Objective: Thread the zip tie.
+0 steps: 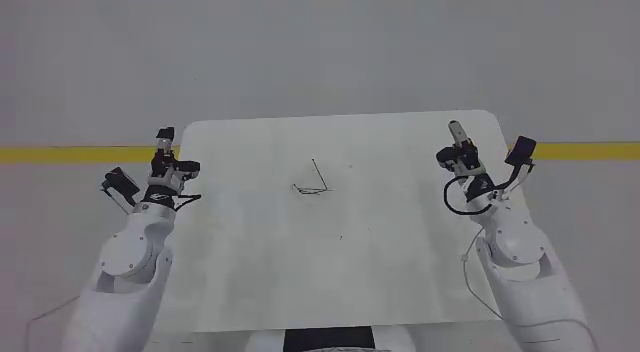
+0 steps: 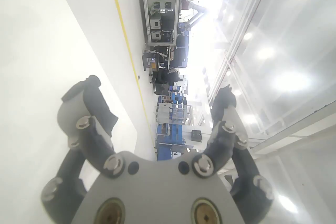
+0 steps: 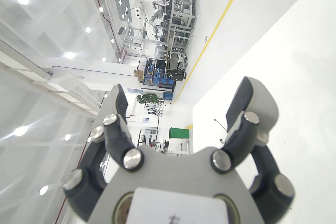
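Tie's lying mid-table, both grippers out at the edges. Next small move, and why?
Probably swing the right gripper inward over the zip tie, jaws open. The zip tie lies loose in the middle of the table, apart from both arms. The right gripper and the left gripper are open and empty at opposite sides, so one end likely needs picking up first.

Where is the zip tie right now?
In the top view, the thin dark bent zip tie lies near the middle of the white table, between the left gripper and the right gripper, touching neither.
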Action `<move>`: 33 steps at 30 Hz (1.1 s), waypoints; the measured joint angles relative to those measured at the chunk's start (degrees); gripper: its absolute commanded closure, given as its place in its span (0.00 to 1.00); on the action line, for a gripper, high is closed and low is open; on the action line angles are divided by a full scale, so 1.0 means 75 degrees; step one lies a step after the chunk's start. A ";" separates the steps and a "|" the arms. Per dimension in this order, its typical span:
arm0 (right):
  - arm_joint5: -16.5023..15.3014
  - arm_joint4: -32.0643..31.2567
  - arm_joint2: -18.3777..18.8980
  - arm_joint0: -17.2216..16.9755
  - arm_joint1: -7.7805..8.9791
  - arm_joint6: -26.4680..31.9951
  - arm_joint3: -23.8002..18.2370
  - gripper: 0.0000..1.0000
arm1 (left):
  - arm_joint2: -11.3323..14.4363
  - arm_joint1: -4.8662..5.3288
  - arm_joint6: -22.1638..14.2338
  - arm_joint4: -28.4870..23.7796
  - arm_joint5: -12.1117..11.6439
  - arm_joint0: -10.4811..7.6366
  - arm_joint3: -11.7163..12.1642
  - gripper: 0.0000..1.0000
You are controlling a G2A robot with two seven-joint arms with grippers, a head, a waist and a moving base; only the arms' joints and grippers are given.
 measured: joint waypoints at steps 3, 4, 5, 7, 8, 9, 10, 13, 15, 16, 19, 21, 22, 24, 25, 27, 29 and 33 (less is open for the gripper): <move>0.0000 0.0000 0.0000 0.0000 0.0000 0.0000 0.0000 0.00 | 0.0000 0.0000 0.0000 0.0000 0.0000 0.0000 0.0000 0.00; 0.0000 0.0000 0.0000 0.0000 0.0000 0.0000 0.0000 0.00 | 0.0000 0.0000 0.0000 0.0000 0.0000 0.0000 0.0000 0.00; 0.0011 -0.0010 -0.0012 0.0011 0.0003 0.0010 -0.0007 0.00 | 0.0000 0.0000 0.0000 0.0000 0.0000 0.0000 0.0000 0.00; 0.0172 -0.0267 -0.0182 0.0209 0.0019 0.0253 0.0007 0.00 | 0.0000 0.0000 0.0000 0.0000 0.0000 0.0000 0.0000 0.00; 0.0292 -0.0604 -0.0329 0.0406 0.0024 0.0533 0.0065 0.00 | 0.0000 0.0000 0.0000 0.0000 0.0000 0.0000 0.0000 0.00; 0.0353 -0.0844 -0.0424 0.0538 0.0026 0.0721 0.0112 0.00 | 0.0000 0.0000 0.0000 0.0000 0.0000 0.0000 0.0000 0.00; 0.0392 -0.1058 -0.0520 0.0658 0.0027 0.0889 0.0148 0.00 | 0.0000 0.0000 0.0000 0.0000 0.0000 0.0000 0.0000 0.00; 0.0387 -0.1645 -0.0848 0.1016 0.0021 0.1250 0.0244 0.00 | 0.0000 0.0000 0.0000 0.0000 0.0000 0.0000 0.0000 0.00; 0.0332 -0.2031 -0.1121 0.1244 0.0005 0.1415 0.0320 0.00 | 0.0000 0.0000 0.0000 0.0000 0.0000 0.0000 0.0000 0.00; 0.0293 -0.2171 -0.1229 0.1322 -0.0004 0.1438 0.0351 0.00 | 0.0000 0.0000 0.0000 0.0000 0.0000 0.0000 0.0000 0.00; 0.0178 -0.2282 -0.1402 0.1407 -0.0027 0.1421 0.0414 0.00 | 0.0000 0.0000 0.0000 0.0000 0.0000 0.0000 0.0000 0.00; 0.0178 -0.2262 -0.1395 0.1402 -0.0028 0.1416 0.0415 0.00 | 0.0000 0.0000 0.0000 0.0000 0.0000 0.0000 0.0000 0.00; 0.0180 -0.2261 -0.1393 0.1400 -0.0027 0.1416 0.0414 0.00 | 0.0000 0.0000 0.0000 0.0000 0.0000 0.0000 0.0000 0.00; 0.0182 -0.2261 -0.1392 0.1400 -0.0027 0.1417 0.0412 0.00 | 0.0000 0.0000 0.0000 0.0000 0.0000 0.0000 0.0000 0.00; 0.0183 -0.2261 -0.1392 0.1400 -0.0027 0.1417 0.0412 0.00 | 0.0000 0.0000 0.0000 0.0000 0.0000 0.0000 0.0000 0.00; 0.0183 -0.2262 -0.1392 0.1400 -0.0027 0.1418 0.0412 0.00 | 0.0000 0.0000 0.0000 0.0000 0.0000 0.0000 0.0000 0.00; 0.0183 -0.2262 -0.1392 0.1400 -0.0027 0.1418 0.0412 0.00 | 0.0000 0.0000 0.0000 0.0000 0.0000 0.0000 0.0000 0.00; 0.0101 -0.2347 -0.1473 0.1483 -0.0015 0.1504 0.0331 0.00 | 0.0000 0.0000 0.0000 0.0000 0.0000 0.0000 0.0000 0.00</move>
